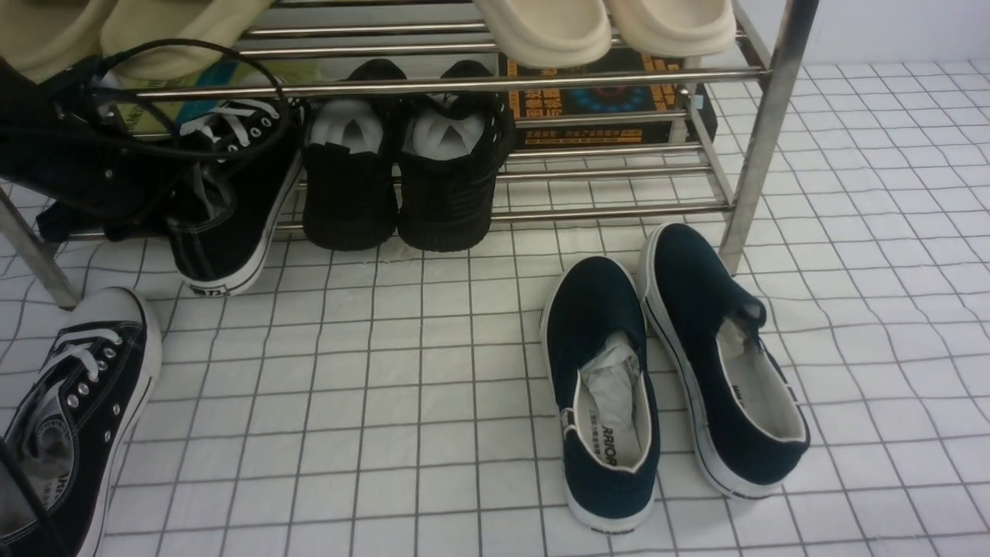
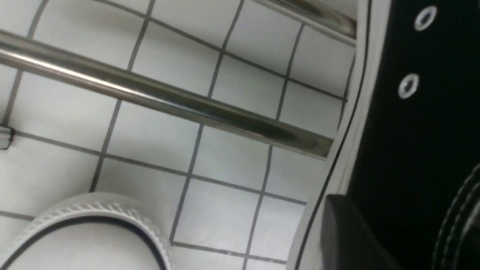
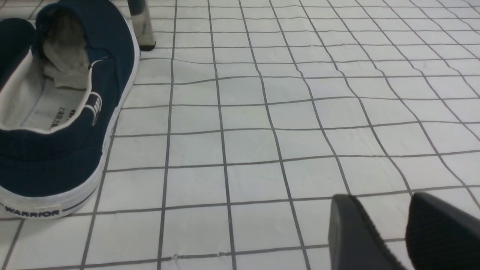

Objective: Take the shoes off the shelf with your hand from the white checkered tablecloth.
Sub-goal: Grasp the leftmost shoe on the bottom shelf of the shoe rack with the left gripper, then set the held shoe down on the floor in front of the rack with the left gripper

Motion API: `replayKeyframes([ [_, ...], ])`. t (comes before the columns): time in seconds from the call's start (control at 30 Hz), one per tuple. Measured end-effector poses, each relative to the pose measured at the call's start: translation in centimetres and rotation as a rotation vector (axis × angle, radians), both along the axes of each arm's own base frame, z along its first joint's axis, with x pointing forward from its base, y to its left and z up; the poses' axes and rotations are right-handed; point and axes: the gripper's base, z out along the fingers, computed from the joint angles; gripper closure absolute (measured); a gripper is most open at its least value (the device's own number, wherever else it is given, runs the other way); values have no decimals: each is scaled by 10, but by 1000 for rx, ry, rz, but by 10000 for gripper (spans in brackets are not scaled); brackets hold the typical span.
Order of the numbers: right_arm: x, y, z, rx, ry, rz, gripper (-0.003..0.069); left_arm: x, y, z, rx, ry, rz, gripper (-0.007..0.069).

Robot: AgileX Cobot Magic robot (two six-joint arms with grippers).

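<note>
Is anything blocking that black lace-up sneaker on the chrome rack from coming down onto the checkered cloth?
Nothing visible does. The black lace-up sneaker pokes out past the front bar of the chrome rack, with bare white checkered cloth before it. Its mate lies further left.

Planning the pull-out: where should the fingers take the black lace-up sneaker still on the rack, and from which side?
Probably the heel collar of the lace-up sneaker, approached from the front and the robot's left. Its heel juts out past the front bar of the shelf with the opening facing up, the toe sits under the upper tier, and an all-black shoe crowds its right.
</note>
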Motion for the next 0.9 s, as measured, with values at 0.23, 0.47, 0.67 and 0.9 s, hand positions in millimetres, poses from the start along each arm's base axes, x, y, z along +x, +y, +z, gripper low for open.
replayKeyframes([
  [0.23,0,0,0,0,0,0,420,-17,-4,13,12,81,-76,609],
  [0.47,0,0,0,0,0,0,420,-70,-5,57,84,243,-131,610],
  [0.67,0,0,0,0,0,0,420,-101,-6,48,84,334,-102,610],
  [0.9,0,0,0,0,0,0,420,-121,-7,4,70,365,-35,610],
])
